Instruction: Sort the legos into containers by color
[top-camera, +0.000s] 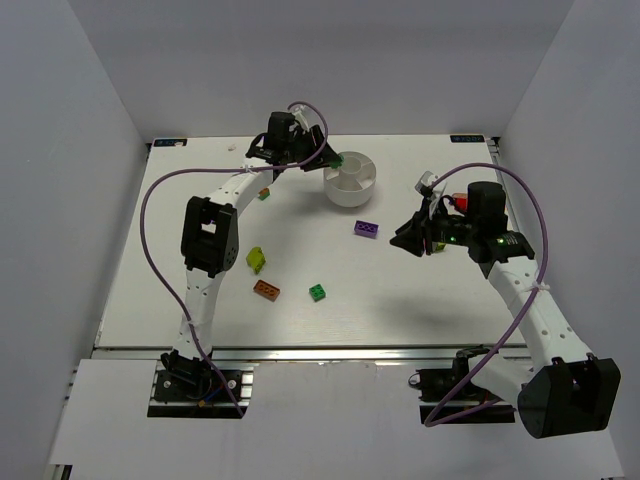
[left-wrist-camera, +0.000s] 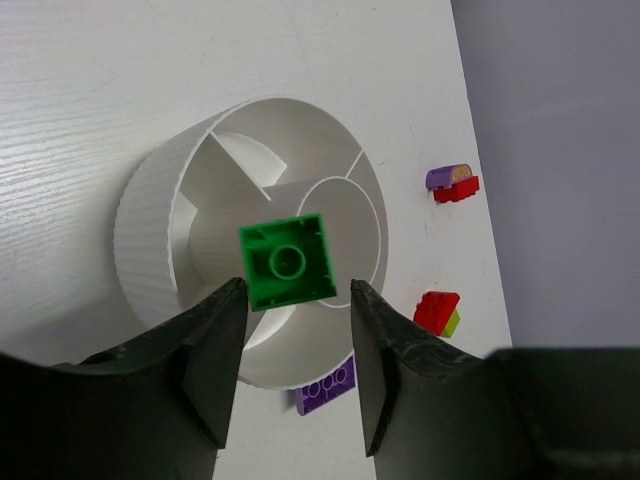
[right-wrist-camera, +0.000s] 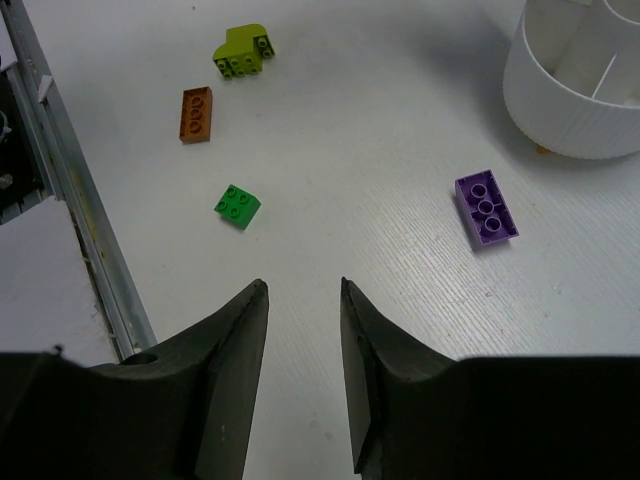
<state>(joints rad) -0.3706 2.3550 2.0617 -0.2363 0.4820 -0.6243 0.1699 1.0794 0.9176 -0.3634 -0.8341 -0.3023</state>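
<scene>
Left end effector (left-wrist-camera: 298, 285): one, reaching over the far middle of the bench (top-camera: 420, 300). Its fingers are moderately apart with the green brick (left-wrist-camera: 288, 258) between the tips, hollow underside toward the wrist camera and slightly tilted. The brick touches one finger, but a thin gap shows at the other, so it is not clamped. It sits over the open top of the white dish.

Loose on the bench, left to right in the top view:
- Yellow-green brick (right-wrist-camera: 245, 52): one, left of centre.
- Small orange-and-green piece (top-camera: 264, 194): one, beside the left arm, shape too small to tell.
- Orange brick (right-wrist-camera: 196, 114): one, just nearer the arm bases than the yellow-green brick.
- Second green brick (right-wrist-camera: 238, 206): one, near centre, apart from the orange brick.
- White dish (top-camera: 352, 180): one, round, wedge sections around a central well, no brick seen lying in it.
- Purple brick (right-wrist-camera: 487, 208): one, near the dish on the arm-base side.
- Right end effector (right-wrist-camera: 303, 285): one, empty, jaws narrowly apart, hovering right of the purple brick.
- Red brick on a yellow-green piece (left-wrist-camera: 437, 312): one.
- Red brick joined to a purple piece (left-wrist-camera: 452, 184): one, far right.

Green bricks counted: two. Red: two.
</scene>
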